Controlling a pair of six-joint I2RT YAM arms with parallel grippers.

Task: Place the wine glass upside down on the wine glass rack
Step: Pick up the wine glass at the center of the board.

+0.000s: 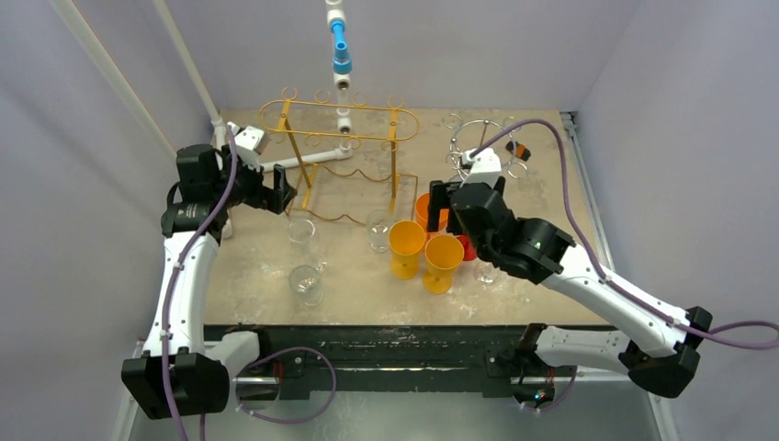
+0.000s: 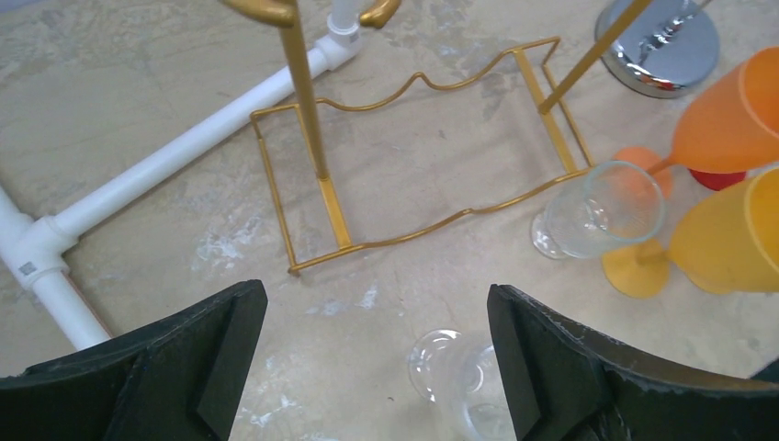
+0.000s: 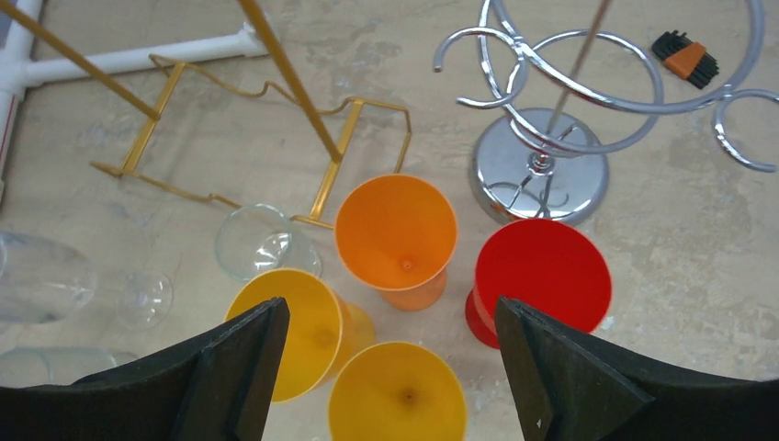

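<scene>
A clear glass (image 1: pixel 306 283) sits closest to the front edge of the desk (image 1: pixel 551 294), left of middle. Just past it, near the left edge, the left tool (image 2: pixel 375 312) hangs with its jaws spread wide and nothing between them. Below it a second clear glass (image 2: pixel 455 381) stands upright.

At mid-desk the coloured glasses stand upright in a tight cluster. There is a near yellow glass (image 3: pixel 397 395), a left yellow glass (image 3: pixel 285 331), an orange glass (image 3: pixel 395 230) behind them and a red glass (image 3: pixel 542 271) to the right. The right tool (image 3: pixel 390 317) hovers over this cluster, open and empty, roughly above the orange glass. An upright clear glass (image 2: pixel 602 209) stands just left of the cluster, beside the near right corner of the gold rack (image 1: pixel 340 156).

The gold rack stands toward the far edge, near the middle. A white pipe (image 2: pixel 184 147) runs along the desk from the left edge toward it. The chrome rack (image 3: pixel 542 165) stands toward the far right corner, just behind the red glass. A small black and orange clip (image 3: pixel 686 55) lies beyond it. All the glasses rest on the desk.
</scene>
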